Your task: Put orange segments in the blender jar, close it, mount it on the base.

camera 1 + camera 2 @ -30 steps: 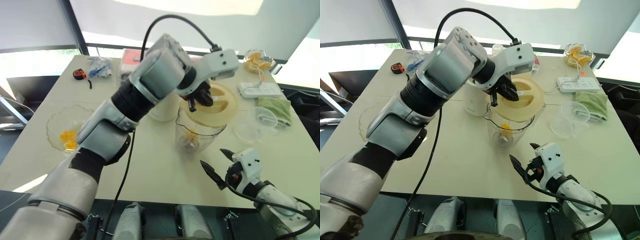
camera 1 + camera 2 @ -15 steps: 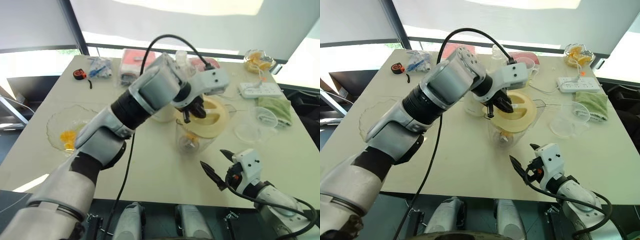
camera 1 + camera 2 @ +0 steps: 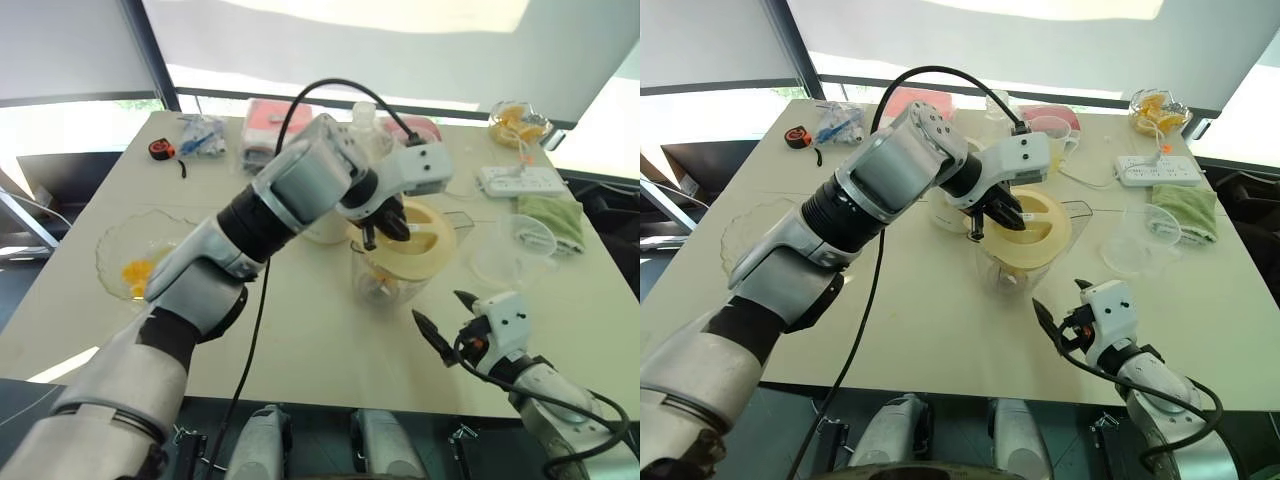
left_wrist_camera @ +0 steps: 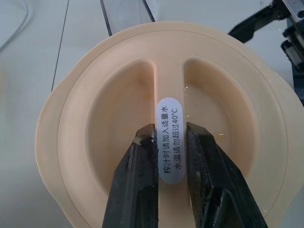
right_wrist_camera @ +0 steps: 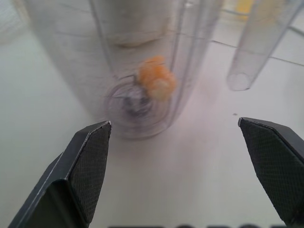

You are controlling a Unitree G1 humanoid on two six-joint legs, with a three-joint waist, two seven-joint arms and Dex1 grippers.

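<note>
The left gripper (image 4: 170, 142) pinches the lid (image 3: 405, 235) by its ridge, the lid resting tilted over the jar (image 3: 1020, 262) at mid-table. Segments (image 5: 155, 79) lie by the blade. The right gripper (image 3: 445, 318) gapes empty, near and right. Likely risk — pressing the lid while askew could jam it or tip the unbraced jar; the base (image 3: 946, 211) waits just left.

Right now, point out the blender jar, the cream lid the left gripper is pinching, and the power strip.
blender jar (image 5: 142, 71): right wrist view, clear side wall.
cream lid (image 4: 95, 118): left wrist view, recessed top left of the ridge.
power strip (image 3: 520, 180): left eye view, white top face.
</note>
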